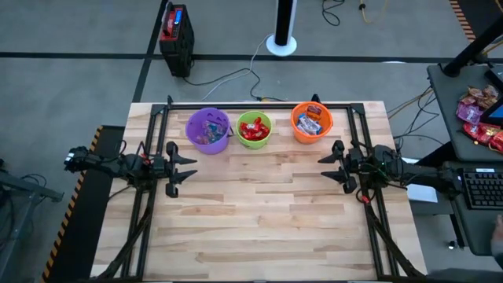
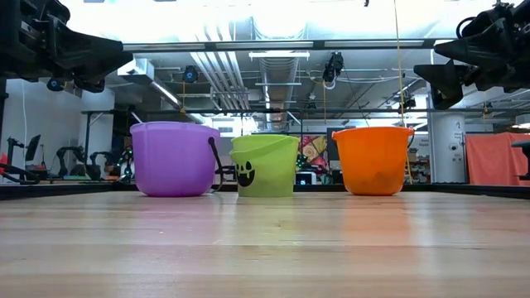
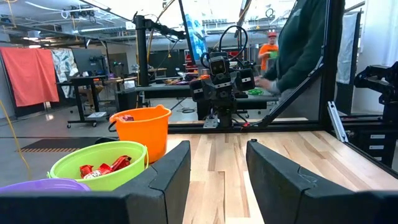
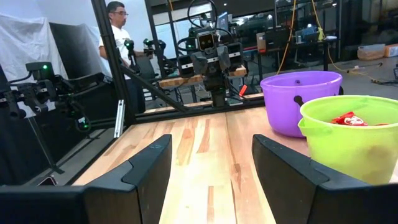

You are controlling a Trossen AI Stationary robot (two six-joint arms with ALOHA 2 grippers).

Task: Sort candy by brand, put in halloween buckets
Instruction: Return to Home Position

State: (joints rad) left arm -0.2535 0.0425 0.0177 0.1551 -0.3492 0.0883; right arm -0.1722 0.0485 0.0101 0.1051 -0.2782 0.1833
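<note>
Three halloween buckets stand in a row near the table's far edge: purple (image 1: 208, 130), lime green (image 1: 254, 130) and orange (image 1: 312, 123). Candy lies inside them: shiny blue-and-pink wrapped candies in the purple one, red wrappers (image 3: 104, 167) in the green one, blue-and-white bars (image 1: 310, 125) in the orange one. My left gripper (image 1: 182, 165) hovers open at the table's left side, above the wood. At the right side my right gripper (image 1: 330, 164) hovers open. Each gripper points level toward the other arm, with nothing between its fingers.
A black metal frame (image 1: 259, 105) runs behind the buckets and down both table sides. The wooden tabletop (image 1: 259, 212) spreads between the arms and toward the near edge. A side desk (image 1: 479, 118) with red-pink bags stands beyond the right edge. People stand beyond the table in the wrist views.
</note>
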